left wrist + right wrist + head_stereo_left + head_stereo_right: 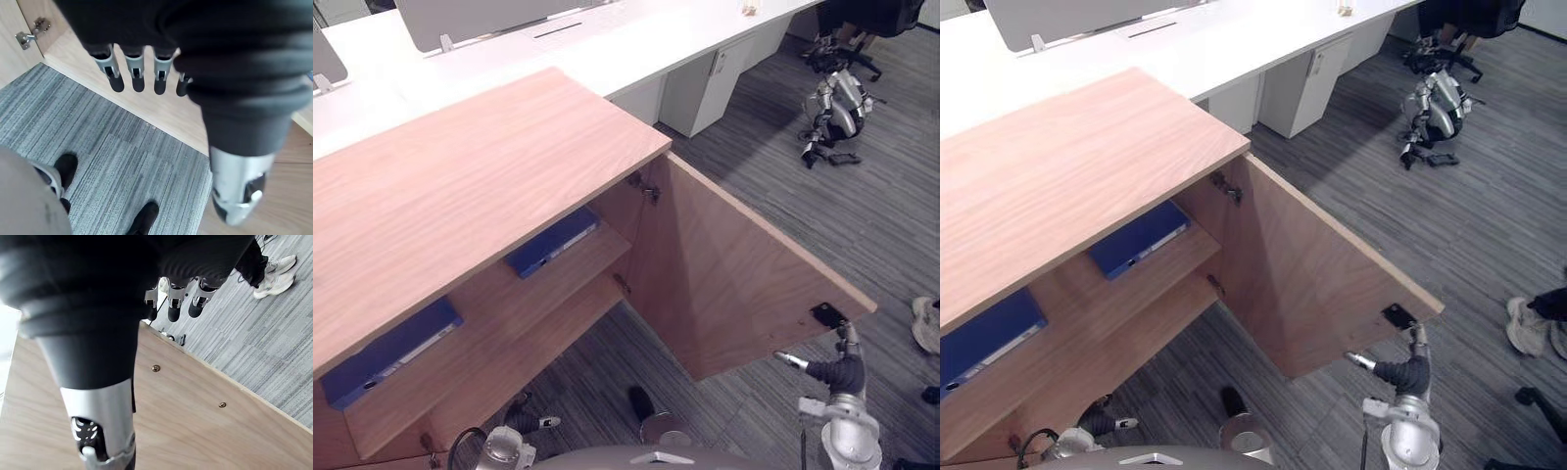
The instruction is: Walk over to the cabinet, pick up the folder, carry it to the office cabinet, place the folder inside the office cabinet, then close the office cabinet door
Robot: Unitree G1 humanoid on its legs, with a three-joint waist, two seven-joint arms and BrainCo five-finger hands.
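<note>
- Right hand (842, 374), fingers straight and apart, sits at the open door's (734, 284) outer corner.
- Left hand (136, 67) hangs low, fingers relaxed, empty.
- Folder (553, 242) lies on the office cabinet's (460, 176) upper shelf, right end.

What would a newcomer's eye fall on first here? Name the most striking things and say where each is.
The wooden cabinet takes up the left side, and its door stands wide open toward the right. Inside, a blue folder lies by the hinges, with a second folder further left. The right hand is at the door's outer corner, fingers straight.
</note>
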